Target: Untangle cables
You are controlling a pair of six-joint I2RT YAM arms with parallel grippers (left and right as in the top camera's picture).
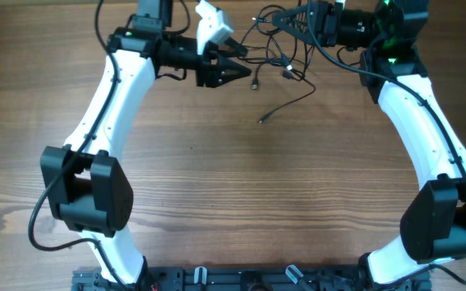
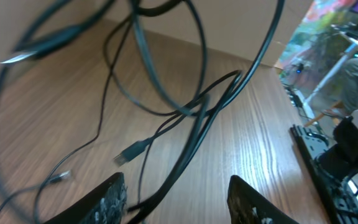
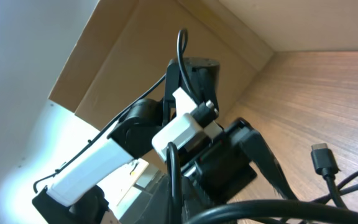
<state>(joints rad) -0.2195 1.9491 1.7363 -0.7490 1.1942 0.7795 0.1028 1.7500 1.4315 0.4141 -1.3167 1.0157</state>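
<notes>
1. At the lower edge of the overhead view, a black mounting rail (image 1: 217,279) carries both arm bases. The white-and-black arms climb the left and right sides of the frame.
2. Between the arms, the brown wood-grain tabletop (image 1: 241,186) gives the widest open room, across the frame's centre.
3. A loose plug end (image 1: 261,120) lies just above centre, at the end of one strand trailing down from the tangle.
4. The thin black cables (image 1: 285,61) sit at upper centre, bunched between the two wrists. In the left wrist view several loops stand up off the wood.
5. The left arm's fingers (image 2: 112,200) are released and spread, reaching in from the tangle's left side. One strand runs through the gap between them, unpinched.
6. The right arm's fingers (image 1: 320,28), at the top right of centre, are clenched. Strands converge there, but whether one is pinched cannot be told.
7. Farthest back, a tan cardboard wall (image 3: 123,68) closes off the tabletop's rear edge, close behind the tangle.
</notes>
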